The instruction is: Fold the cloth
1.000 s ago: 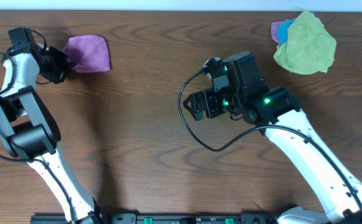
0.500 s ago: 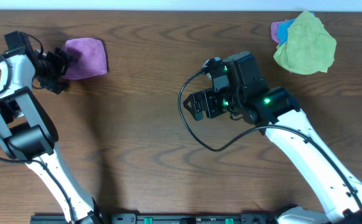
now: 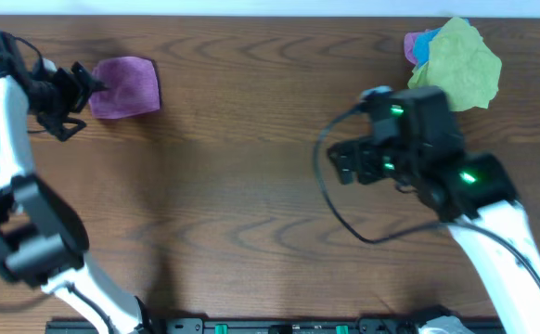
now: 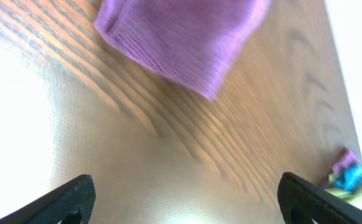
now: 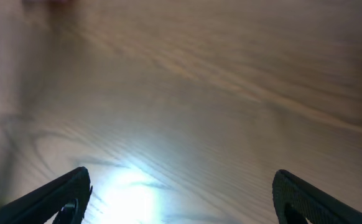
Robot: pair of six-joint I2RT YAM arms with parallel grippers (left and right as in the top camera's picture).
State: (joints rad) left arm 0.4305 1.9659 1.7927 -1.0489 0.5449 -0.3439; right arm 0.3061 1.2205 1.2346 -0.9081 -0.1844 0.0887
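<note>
Folding step: seemingly near its end, the cloth (image 3: 126, 86) already doubled; next move calls for a check or one more fold
Left tool (image 4: 190, 193): jaws spread, empty, just beside the cloth's left edge
Cloth look: far-left tabletop (image 3: 214, 204), compact purple rectangle, layered, rounded fold edge
Right tool (image 5: 184, 190): spread wide, empty, mid-tabletop, well apart

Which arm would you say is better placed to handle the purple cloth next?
Left, probably: the left end effector, open, sits beside the purple cloth, while the right end effector, also open, hangs over the table far away.
</note>
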